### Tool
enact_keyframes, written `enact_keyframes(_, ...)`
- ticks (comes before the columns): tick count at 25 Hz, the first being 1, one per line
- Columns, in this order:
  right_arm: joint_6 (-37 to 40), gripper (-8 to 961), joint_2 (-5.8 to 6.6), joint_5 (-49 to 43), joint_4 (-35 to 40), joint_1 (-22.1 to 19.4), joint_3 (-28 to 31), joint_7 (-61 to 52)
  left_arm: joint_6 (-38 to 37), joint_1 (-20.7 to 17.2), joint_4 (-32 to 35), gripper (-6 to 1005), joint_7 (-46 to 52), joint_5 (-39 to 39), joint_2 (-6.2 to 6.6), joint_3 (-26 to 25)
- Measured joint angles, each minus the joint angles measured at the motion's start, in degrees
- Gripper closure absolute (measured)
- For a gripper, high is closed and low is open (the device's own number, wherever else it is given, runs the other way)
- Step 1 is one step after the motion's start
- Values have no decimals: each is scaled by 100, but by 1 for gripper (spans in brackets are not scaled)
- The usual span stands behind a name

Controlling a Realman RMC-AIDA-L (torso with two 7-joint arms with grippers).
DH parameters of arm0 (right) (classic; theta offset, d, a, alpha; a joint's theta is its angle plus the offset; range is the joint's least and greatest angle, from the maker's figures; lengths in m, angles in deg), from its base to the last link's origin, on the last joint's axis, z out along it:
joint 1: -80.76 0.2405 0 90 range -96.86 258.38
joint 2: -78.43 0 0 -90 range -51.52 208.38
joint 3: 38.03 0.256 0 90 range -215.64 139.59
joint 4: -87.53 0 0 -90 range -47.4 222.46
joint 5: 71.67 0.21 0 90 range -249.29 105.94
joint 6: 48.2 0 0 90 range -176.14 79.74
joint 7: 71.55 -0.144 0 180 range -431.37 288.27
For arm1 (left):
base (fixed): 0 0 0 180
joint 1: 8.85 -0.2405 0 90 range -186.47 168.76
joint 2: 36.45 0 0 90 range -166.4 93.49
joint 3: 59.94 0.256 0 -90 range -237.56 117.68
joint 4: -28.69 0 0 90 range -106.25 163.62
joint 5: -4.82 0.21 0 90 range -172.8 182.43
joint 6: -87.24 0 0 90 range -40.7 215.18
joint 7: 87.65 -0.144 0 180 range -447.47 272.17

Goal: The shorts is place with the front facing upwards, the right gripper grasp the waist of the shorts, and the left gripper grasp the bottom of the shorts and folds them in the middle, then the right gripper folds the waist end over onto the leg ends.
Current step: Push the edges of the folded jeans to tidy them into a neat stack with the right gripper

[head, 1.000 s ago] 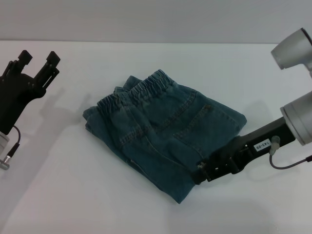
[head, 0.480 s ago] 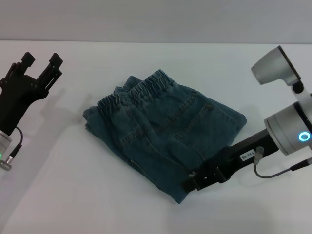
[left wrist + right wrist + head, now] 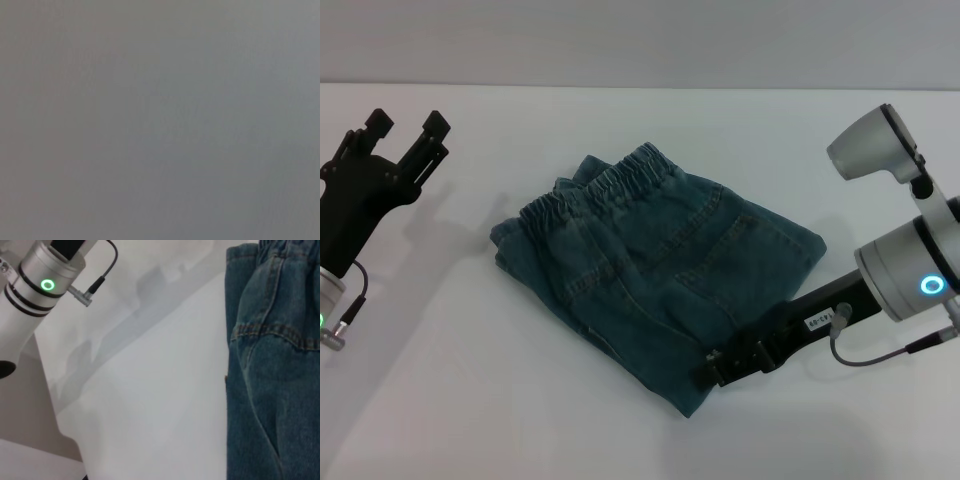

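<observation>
The shorts (image 3: 655,270) lie folded into a compact blue-green denim bundle in the middle of the white table (image 3: 500,400). The waist (image 3: 610,180) lies on top at the far left of the bundle, its ruffled band showing. The leg ends are hidden among the folded layers. My right gripper (image 3: 706,377) lies low on the table, at the bundle's near corner. Far to the left, my left gripper (image 3: 406,128) is raised above the table, open and empty. The right wrist view shows the shorts (image 3: 270,390) and their waist (image 3: 290,247).
The left arm's silver wrist (image 3: 45,285), with a green ring light and a cable, shows in the right wrist view. Bare white table (image 3: 150,390) lies between it and the shorts. The left wrist view is plain grey.
My right gripper has slid a little toward me and leftward along the bundle's near corner, and its silver wrist has swung further into view. My left gripper shifted only slightly.
</observation>
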State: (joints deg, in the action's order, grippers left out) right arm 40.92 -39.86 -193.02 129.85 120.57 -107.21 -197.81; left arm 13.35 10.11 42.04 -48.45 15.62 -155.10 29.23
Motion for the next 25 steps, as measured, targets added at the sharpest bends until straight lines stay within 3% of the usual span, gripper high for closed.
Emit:
enact_keyframes(11,-352,473,3,-68,-154,-11,17,17,15,13,-51,168,0,2,0,12)
enact_keyframes(25,-932,473,190,-171,-126,-146,250,31,39,30,-77,168,0,0,9,12)
